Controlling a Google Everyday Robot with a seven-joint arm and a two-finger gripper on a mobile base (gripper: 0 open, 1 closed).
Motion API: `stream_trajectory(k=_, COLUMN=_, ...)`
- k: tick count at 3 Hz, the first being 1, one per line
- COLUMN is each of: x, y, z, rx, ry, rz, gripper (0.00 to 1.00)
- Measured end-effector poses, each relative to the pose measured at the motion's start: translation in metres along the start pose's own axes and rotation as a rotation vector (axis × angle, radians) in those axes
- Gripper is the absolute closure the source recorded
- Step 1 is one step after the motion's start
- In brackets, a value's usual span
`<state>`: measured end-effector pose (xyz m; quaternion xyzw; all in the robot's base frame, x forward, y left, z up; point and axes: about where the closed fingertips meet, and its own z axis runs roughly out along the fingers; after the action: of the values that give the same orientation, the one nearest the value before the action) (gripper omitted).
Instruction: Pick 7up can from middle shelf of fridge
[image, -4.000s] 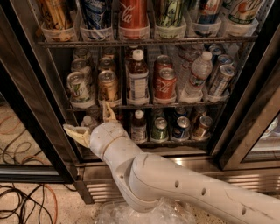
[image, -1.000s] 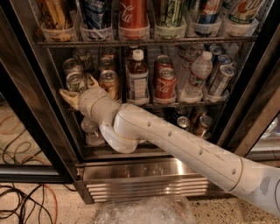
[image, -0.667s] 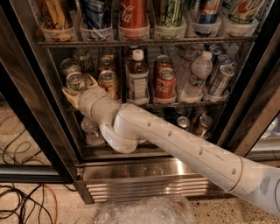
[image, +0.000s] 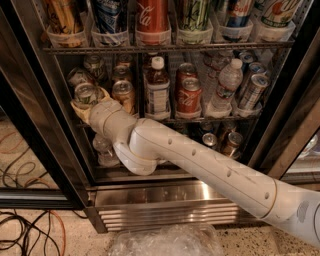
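Observation:
The 7up can (image: 85, 93), pale silver with a shiny top, stands at the left end of the middle shelf (image: 200, 120) of the fridge (image: 165, 210). My gripper (image: 88, 100) has reached in from the lower right. Its yellowish fingers (image: 75, 107) sit on both sides of the can and close against it. The can still rests on the wire rack. My white arm (image: 200, 160) crosses the lower shelf and hides much of it.
A gold-bronze can (image: 122, 95) stands right beside the 7up can. Then come a brown bottle (image: 158, 87), red Coca-Cola cans (image: 189, 97) and a water bottle (image: 225, 87). The rack of tall cans (image: 165, 48) is just above. Black door frames (image: 30, 125) flank the opening; cables (image: 25, 235) lie on the floor.
Since 4 s ago the arm reached in to the middle shelf's left end. Over the last second the fingers drew slightly closer around the 7up can.

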<state>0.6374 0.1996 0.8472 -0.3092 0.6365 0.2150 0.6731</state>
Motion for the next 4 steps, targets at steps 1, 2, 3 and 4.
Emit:
stream_trajectory(k=1, x=0.000, y=0.000, z=0.000, rx=0.000, ry=0.000, rz=0.000, gripper=1.00)
stream_trajectory(k=2, x=-0.006, y=0.002, z=-0.003, rx=0.007, ry=-0.016, rz=-0.010, gripper=1.00)
stream_trajectory(k=3, x=-0.010, y=0.001, z=-0.004, rx=0.016, ry=-0.030, rz=-0.016, gripper=1.00)
stream_trajectory(k=4, x=-0.020, y=0.002, z=-0.011, rx=0.033, ry=-0.071, rz=-0.017, gripper=1.00)
